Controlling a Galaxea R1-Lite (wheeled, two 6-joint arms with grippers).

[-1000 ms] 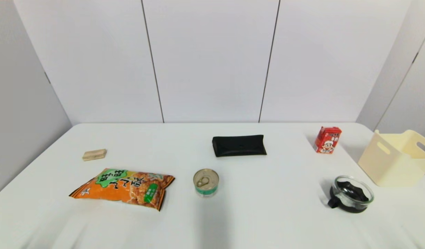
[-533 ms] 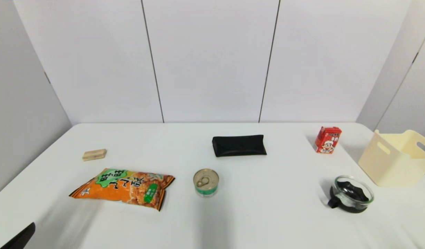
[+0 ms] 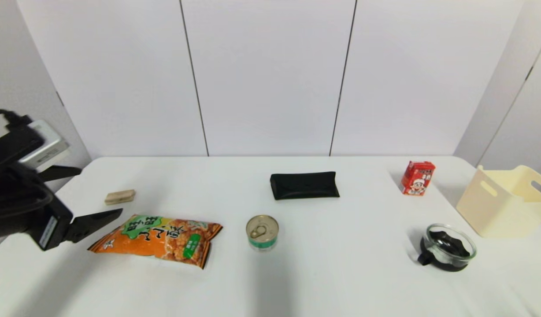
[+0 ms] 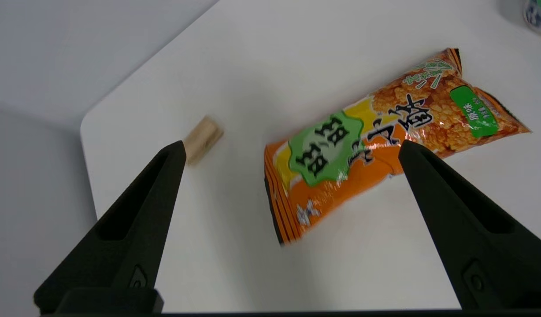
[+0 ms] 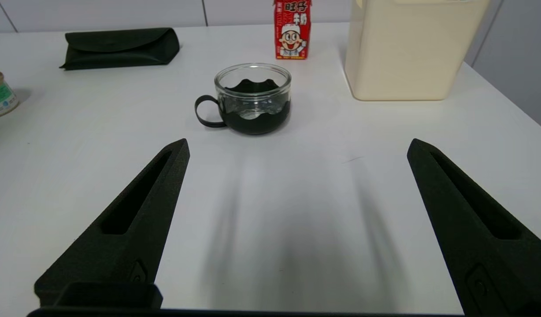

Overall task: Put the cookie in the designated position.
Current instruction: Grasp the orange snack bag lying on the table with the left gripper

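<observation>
From the head view, the crinkly orange foil cookie bag with green label patches [image 3: 158,240] lies flat on the white table [image 3: 341,273] at about eight o'clock from the table's middle, a small tan wooden block [image 3: 120,197] just beyond it at ten o'clock. The left gripper [image 3: 98,193] hangs at the table's left edge, its black fingers spread and pointing toward the bag's near-left corner, not touching it. A short round tin can with a green band [image 3: 262,232] sits just right of the bag; a cream plastic bin [image 3: 508,200] stands far off at three o'clock.

The left wrist view shows the bag [image 4: 385,136] between and beyond the two wide-open fingers, which carry nothing, the block [image 4: 203,138] beside one tip.

The right wrist view shows the right gripper [image 5: 297,147] low over bare table, also spread wide and empty, facing a glass cup with a black holder [image 5: 253,99]; it looks idle.

To my eye the reach is under way. The fingers should straddle the bag across its narrow width near the middle, dropping gently, since foil slips and crumples; keep clear of the block.
</observation>
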